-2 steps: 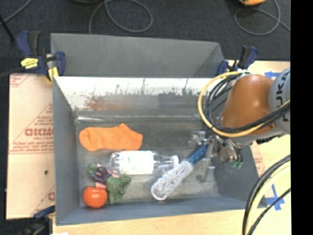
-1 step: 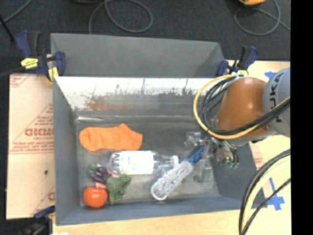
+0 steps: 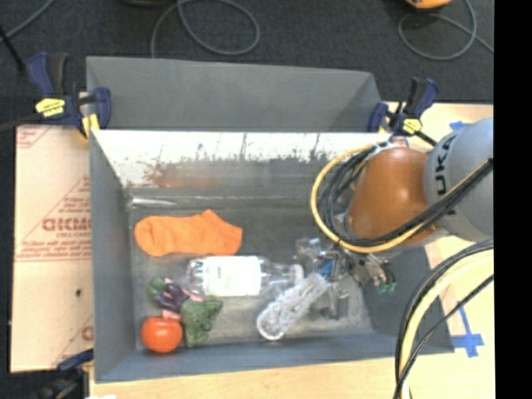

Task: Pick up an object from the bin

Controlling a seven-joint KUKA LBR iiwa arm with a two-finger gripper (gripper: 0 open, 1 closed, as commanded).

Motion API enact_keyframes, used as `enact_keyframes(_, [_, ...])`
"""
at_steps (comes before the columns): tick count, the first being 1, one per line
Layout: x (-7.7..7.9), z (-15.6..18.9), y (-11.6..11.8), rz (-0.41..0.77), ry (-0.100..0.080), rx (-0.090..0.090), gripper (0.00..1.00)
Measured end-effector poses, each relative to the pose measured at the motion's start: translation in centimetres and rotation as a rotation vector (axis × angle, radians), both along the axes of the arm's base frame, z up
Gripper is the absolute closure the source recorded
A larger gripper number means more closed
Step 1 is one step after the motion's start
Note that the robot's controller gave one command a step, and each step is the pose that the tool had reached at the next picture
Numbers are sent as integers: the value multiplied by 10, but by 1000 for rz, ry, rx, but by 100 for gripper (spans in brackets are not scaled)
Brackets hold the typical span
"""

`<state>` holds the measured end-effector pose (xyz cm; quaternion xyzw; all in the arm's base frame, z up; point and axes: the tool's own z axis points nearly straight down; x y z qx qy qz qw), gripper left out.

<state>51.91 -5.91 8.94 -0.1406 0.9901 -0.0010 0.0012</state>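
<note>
Bin (image 3: 249, 152) contents, L to R. Far L, front corner: red-orange tomato-like ball (image 3: 162, 335), close to the front wall. Just behind it is a small purple-and-green toy (image 3: 166, 293), shape unclear. Further back and apart from both lies an orange cloth (image 3: 187, 233), flat on the floor, long axis L-R, prob. a sock. Next R: green leafy piece (image 3: 200, 319), beside the ball on its R and just in front of the bottle's L end. Centre: clear plastic bottle (image 3: 229, 277) w/ white label, on its side, long axis L-R, narrow end pointing R. R of centre, front part of floor: white rope bundle (image 3: 285, 310), loosely looped, lying diag. from front-L to back-R, its back end near the bottle's narrow end. Gripper (image 3: 334, 283) is down inside the bin on the R side, low over the floor, right at the back-R end of the rope bundle and just R of the bottle's narrow end. Contact w/ rope: can't tell, parts overlap. Gripper opening: can't tell from this angle. Whether it has hold of anything: can't tell either. The rope bundle lies on the floor, as do all other items. Above the gripper is the wrist's orange cover (image 3: 391, 194), w/ yellow and black cable loops (image 3: 326, 198) round its L side. The grey arm body (image 3: 465, 173) comes in over the bin's R wall.
</note>
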Motion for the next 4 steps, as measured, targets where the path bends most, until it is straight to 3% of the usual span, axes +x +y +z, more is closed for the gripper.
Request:
enact_keyframes(1, [-5, -19, 23, -11, -5, 0, 100])
enact_keyframes(2, [-5, -19, 24, -10, -5, 0, 100])
enact_keyframes(3, [-6, 15, 26, 4, 5, -1, 100])
enact_keyframes(4, [-5, 153, 39, 46, -7, -1, 100])
